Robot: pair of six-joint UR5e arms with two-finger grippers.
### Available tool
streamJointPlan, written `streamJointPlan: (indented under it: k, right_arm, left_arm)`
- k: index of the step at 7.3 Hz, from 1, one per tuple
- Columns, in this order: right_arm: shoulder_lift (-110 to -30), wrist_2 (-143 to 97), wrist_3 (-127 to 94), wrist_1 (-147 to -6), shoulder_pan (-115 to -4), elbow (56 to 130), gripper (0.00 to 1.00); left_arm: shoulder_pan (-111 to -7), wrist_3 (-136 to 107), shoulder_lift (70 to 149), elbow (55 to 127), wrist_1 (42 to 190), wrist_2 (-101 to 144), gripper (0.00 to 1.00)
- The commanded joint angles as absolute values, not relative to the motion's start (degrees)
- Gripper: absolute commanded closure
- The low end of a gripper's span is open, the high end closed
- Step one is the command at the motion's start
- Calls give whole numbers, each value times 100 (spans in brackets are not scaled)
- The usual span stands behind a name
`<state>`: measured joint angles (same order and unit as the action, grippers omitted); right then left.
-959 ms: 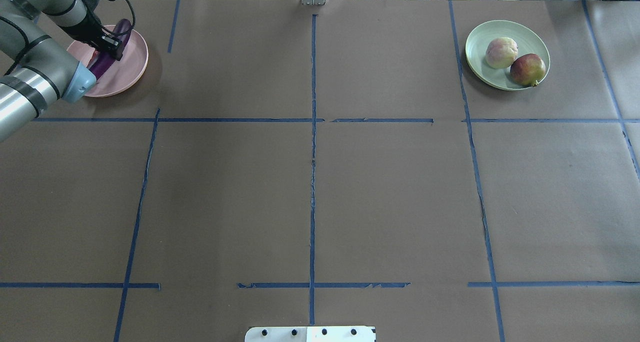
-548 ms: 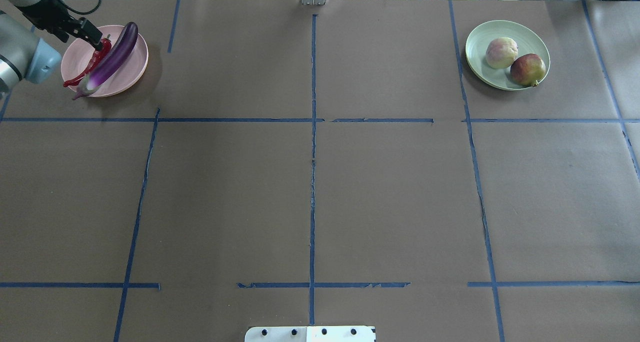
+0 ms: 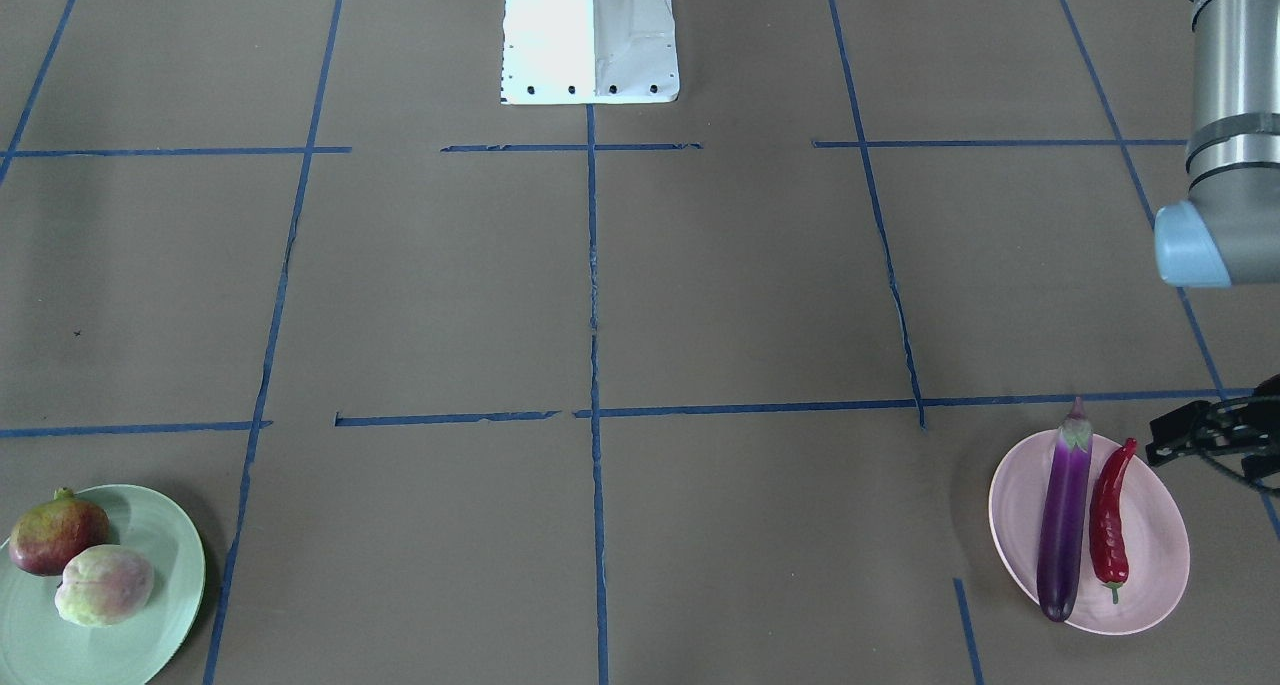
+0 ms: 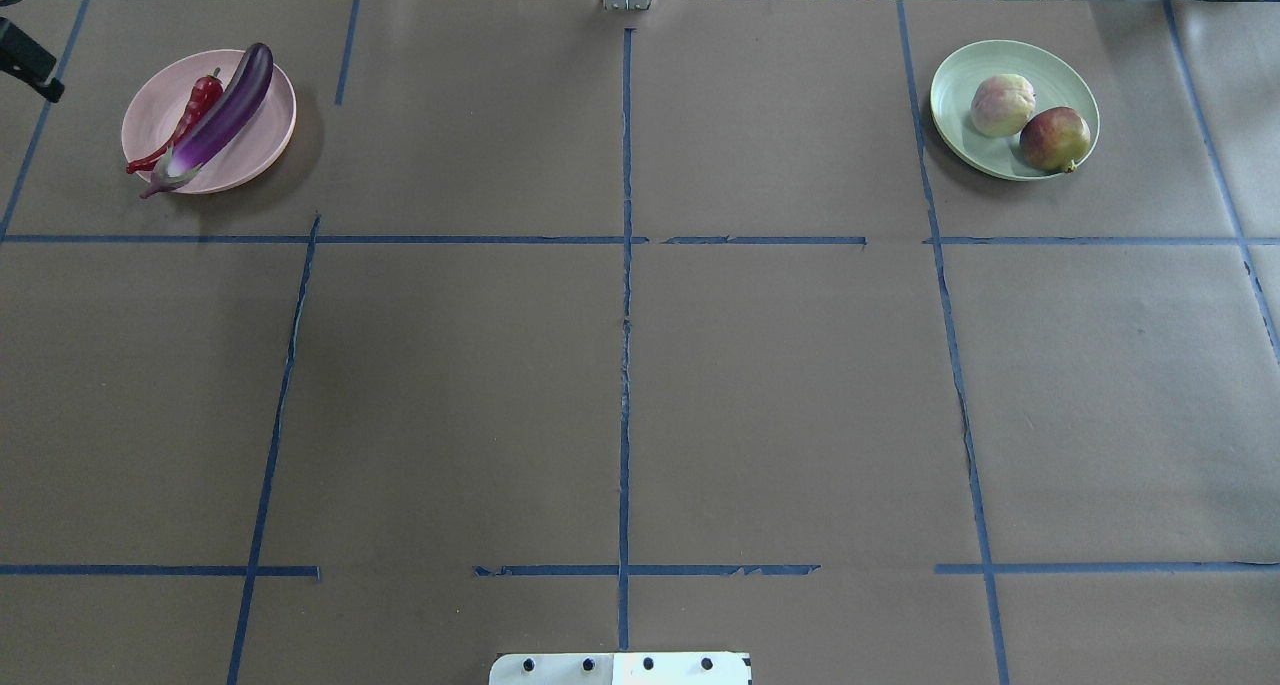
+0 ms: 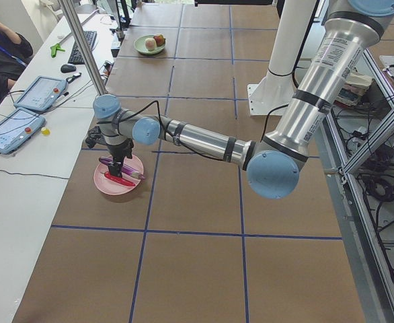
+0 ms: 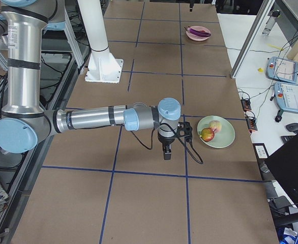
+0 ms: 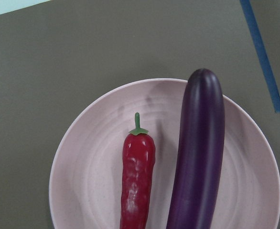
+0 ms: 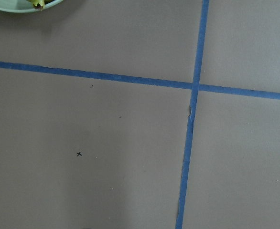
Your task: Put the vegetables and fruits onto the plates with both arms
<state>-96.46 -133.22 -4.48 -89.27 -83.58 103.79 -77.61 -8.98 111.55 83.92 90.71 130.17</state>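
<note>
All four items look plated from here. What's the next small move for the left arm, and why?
Probably raise the left gripper and draw it back from the pink plate. It hangs well above the plate holding nothing, while the eggplant and chili lie side by side on that plate. The dark red fruit and peach are on the green plate.

An eggplant (image 3: pixel 1062 520) and chili (image 3: pixel 1108 525) share the pink plate (image 3: pixel 1163 555).
</note>
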Motion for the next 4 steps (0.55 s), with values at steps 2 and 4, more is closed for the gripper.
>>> streamJointPlan:
  k: [2,4]
  right_arm:
    - [-10019,-13377,-220,-8947,-8673,10441,0]
    - [-10177,-13403,-220,-8868,-8780,10459,0]
  left_arm:
    - [-8365,-224,9506,9841,8411,13060,0]
    - [-8935,561,8767,9879,8446,13357,0]
